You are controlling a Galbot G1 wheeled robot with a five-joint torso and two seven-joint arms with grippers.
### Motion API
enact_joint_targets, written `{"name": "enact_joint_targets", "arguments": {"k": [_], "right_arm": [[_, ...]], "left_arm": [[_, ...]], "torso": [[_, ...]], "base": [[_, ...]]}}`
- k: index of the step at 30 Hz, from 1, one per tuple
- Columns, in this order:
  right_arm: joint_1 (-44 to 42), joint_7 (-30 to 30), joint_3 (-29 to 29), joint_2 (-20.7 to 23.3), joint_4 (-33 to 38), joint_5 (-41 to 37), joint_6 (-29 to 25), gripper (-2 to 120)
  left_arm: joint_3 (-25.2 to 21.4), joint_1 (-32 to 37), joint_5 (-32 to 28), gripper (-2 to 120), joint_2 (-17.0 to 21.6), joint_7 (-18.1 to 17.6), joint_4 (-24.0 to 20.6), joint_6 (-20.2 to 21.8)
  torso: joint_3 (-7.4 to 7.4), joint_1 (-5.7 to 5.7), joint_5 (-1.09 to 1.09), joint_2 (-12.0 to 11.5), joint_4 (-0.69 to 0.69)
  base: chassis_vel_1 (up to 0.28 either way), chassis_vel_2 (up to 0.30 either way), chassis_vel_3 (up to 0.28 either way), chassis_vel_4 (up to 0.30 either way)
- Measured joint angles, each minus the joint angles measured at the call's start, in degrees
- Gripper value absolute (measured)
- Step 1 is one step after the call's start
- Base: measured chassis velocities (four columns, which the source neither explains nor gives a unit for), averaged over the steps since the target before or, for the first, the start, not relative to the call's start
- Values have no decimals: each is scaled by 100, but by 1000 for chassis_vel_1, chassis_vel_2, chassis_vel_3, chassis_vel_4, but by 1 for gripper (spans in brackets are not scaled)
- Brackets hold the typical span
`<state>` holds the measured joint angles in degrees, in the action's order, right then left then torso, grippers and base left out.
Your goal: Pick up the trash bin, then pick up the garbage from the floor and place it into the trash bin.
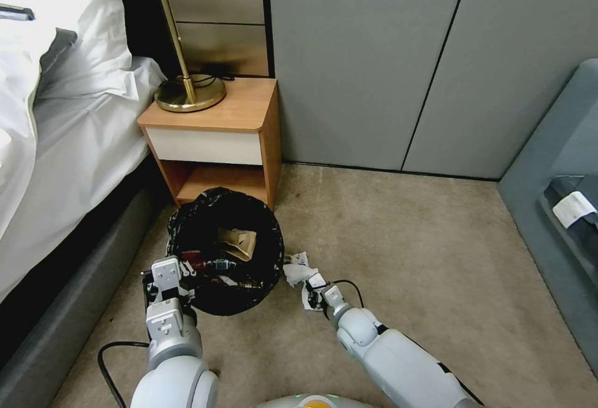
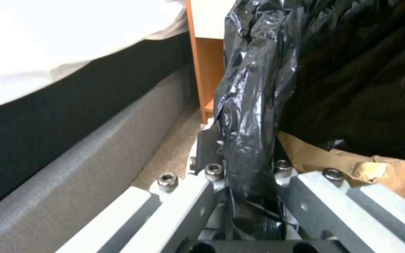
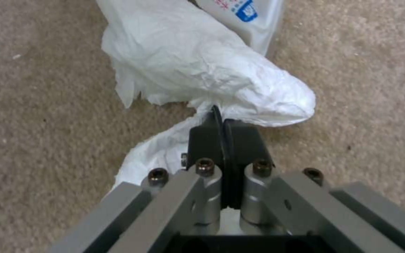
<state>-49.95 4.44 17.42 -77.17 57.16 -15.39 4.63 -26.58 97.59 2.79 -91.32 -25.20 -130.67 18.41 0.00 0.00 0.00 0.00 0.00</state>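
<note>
Left gripper (image 2: 240, 168) is clamping the trash bin (image 1: 225, 251) rim before the nightstand (image 1: 215, 137); right gripper (image 3: 222, 140), beside the bin, is pinching white crumpled tissue (image 3: 198, 70).

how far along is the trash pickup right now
Mostly done, it looks. The left gripper is shut on the trash bin at its liner rim, and a brown paper bag and other litter already lie inside. In hand: the right gripper is shut on the crumpled white tissue down on the floor. Left: getting that tissue and the white package beside it into the bin.
</note>
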Motion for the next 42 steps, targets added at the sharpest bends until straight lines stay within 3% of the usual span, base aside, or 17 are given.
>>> {"name": "enact_joint_targets", "arguments": {"k": [10, 15, 20, 27, 29, 33, 35, 37, 42], "right_arm": [[-137, 136, -189, 160, 461, 22, -94, 0], [-580, 352, -544, 476, 1668, -35, -184, 0], [-953, 491, -832, 676, 2361, 53, -362, 0], [-1406, 856, -1530, 716, 3378, 617, -995, 0], [-1478, 919, -1797, 681, 3959, 1008, -1407, 0], [-1524, 573, -2017, 654, 4554, 1601, -2059, 0], [-1609, 87, -2022, 675, 5212, 1882, -2416, 0], [-1612, 75, -2018, 677, 5237, 1884, -2420, 0], [-1651, -231, -1639, 720, 6132, 1886, -2332, 0]], "left_arm": [[3, -1, -10, 1, 65, 2, -4, 0], [-103, -25, -135, 1, 148, 4, -13, 9], [-177, -12, -217, 1, 199, 3, -82, 21], [-216, 20, -271, 1, 226, 2, -198, 40], [-200, 60, -268, 1, 223, -5, -201, 36], [-168, 83, -256, 1, 217, -7, -202, 31], [-163, 61, -244, 1, 221, -7, -198, 31], [-163, 60, -243, 1, 220, -7, -196, 31], [-85, 44, -175, 1, 205, -6, -156, 39]], "torso": [[0, 0, 1, 0, 1], [0, 0, 0, 0, 1], [0, 0, 0, 0, 0], [0, -1, 0, 0, -1], [0, 0, 0, 0, 1], [0, -1, 0, 0, 1], [0, 0, 0, 0, 1], [0, -1, 0, 0, 1], [0, -1, -1, 0, 0]], "base": [[0, 0, 0, 0], [0, 0, 0, 0], [0, 0, 0, 0], [0, 0, 0, 0], [0, 0, 0, 0], [0, 0, 0, 0], [0, 0, 0, 0], [0, 0, 0, 0], [0, 0, 0, 0]]}}
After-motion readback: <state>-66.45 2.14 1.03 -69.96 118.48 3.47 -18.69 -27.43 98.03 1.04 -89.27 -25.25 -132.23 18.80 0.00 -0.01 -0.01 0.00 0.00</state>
